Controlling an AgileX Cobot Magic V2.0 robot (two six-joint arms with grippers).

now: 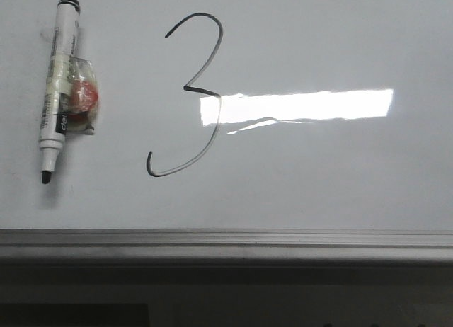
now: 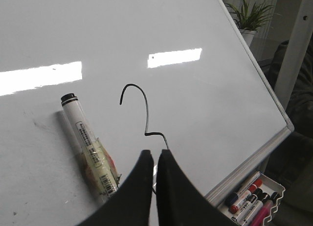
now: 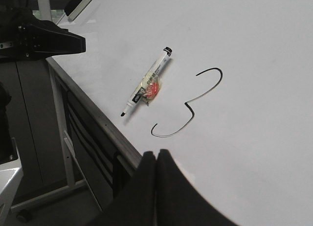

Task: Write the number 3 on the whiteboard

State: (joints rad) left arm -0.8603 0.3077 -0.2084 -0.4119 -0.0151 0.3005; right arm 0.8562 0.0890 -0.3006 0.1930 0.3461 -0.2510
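Whiteboard (image 1: 318,178) filled nearly the whole front view, with its grey frame edge running along the lower part of the frame. The number 3 (image 1: 195,93) stood complete at upper centre-left of that view. The marker (image 1: 56,86) lay uncapped just left of the digit, apart from it, long axis near vertical in the frame, tip toward the lower edge, with a red object in clear wrap (image 1: 83,100) strapped to its barrel. Neither arm appeared in the front view. The left end effector (image 2: 154,160) was closed on nothing, with the marker at lower left of its view and the digit directly beyond the fingertips. The right end effector (image 3: 156,160) was likewise closed and empty, with digit and marker well apart from it toward frame centre. Judged nearer: the left arm. Judged status: writing done, marker released.
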